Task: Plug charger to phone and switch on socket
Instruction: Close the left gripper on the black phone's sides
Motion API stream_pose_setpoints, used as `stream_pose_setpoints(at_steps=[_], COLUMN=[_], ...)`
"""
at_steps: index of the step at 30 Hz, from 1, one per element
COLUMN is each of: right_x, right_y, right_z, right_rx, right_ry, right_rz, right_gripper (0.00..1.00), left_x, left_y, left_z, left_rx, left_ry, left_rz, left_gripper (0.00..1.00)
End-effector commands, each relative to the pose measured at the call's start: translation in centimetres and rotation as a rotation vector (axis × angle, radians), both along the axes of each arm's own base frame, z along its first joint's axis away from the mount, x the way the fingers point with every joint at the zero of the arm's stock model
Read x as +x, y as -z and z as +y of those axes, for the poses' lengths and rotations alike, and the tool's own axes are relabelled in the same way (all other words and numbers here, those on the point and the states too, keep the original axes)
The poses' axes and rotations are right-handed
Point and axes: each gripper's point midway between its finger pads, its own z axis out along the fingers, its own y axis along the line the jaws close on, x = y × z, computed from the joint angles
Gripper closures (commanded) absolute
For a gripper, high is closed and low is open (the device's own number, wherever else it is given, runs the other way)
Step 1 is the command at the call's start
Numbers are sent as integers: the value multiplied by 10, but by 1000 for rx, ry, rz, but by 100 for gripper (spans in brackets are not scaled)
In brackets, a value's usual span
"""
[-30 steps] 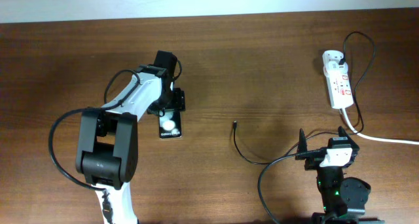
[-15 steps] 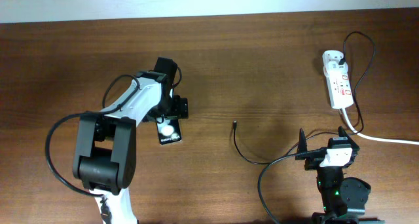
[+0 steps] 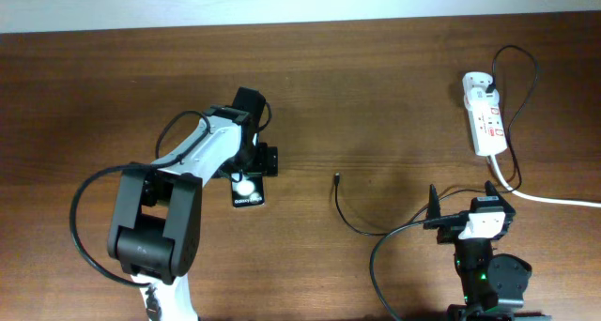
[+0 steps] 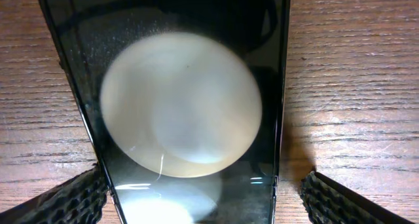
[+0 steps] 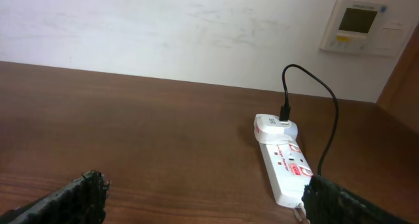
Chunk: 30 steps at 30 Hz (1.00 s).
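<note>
The phone (image 3: 246, 189), a black slab with a white round spot, lies flat on the table left of centre. My left gripper (image 3: 255, 161) is low over its far end. In the left wrist view the phone (image 4: 262, 27) fills the space between the fingers of this gripper (image 4: 206, 204), which is open; the left finger touches its edge and the right finger stands a little apart. The charger's plug tip (image 3: 336, 179) lies free mid-table, its thin black cable (image 3: 349, 220) curving towards the front right. The socket (image 3: 485, 116) (image 5: 286, 166) lies far right. My right gripper (image 3: 462, 201) (image 5: 209, 201) is open and holds nothing.
A white adapter (image 5: 275, 127) sits in the strip's far end, with the black cable (image 3: 526, 63) looping out of it. The strip's thick white cord (image 3: 554, 200) runs off to the right. A pale wall with a panel (image 5: 357, 26) stands behind the table.
My left arm has moved towards the front, and the phone has shifted slightly right and towards the front with it. The right arm, charger and socket have not moved.
</note>
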Motion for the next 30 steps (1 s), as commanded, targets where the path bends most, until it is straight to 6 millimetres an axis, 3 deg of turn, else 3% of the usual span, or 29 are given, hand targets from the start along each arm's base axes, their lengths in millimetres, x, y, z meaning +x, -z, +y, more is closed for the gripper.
stream_pose_setpoints(at_steps=[1, 3, 9, 12, 18, 30], right_x=[0, 0, 0, 0, 0, 0], right_y=[2, 2, 2, 2, 2, 2], right_z=[3, 3, 3, 3, 3, 5], right_rx=[-5, -5, -5, -5, -5, 0], right_ry=[-14, -14, -14, -14, -14, -24], right_rz=[5, 4, 4, 5, 4, 4], right_gripper=[1, 2, 1, 1, 1, 1], left_x=[-14, -7, -6, -3, 26, 25], left_y=[15, 15, 15, 13, -35, -36], left_z=[7, 5, 5, 5, 13, 11], left_rx=[41, 33, 32, 28, -15, -44], left_ry=[1, 1, 2, -1, -44, -49], left_rz=[48, 23, 17, 9, -132, -127], left_gripper=[2, 0, 23, 24, 31, 33])
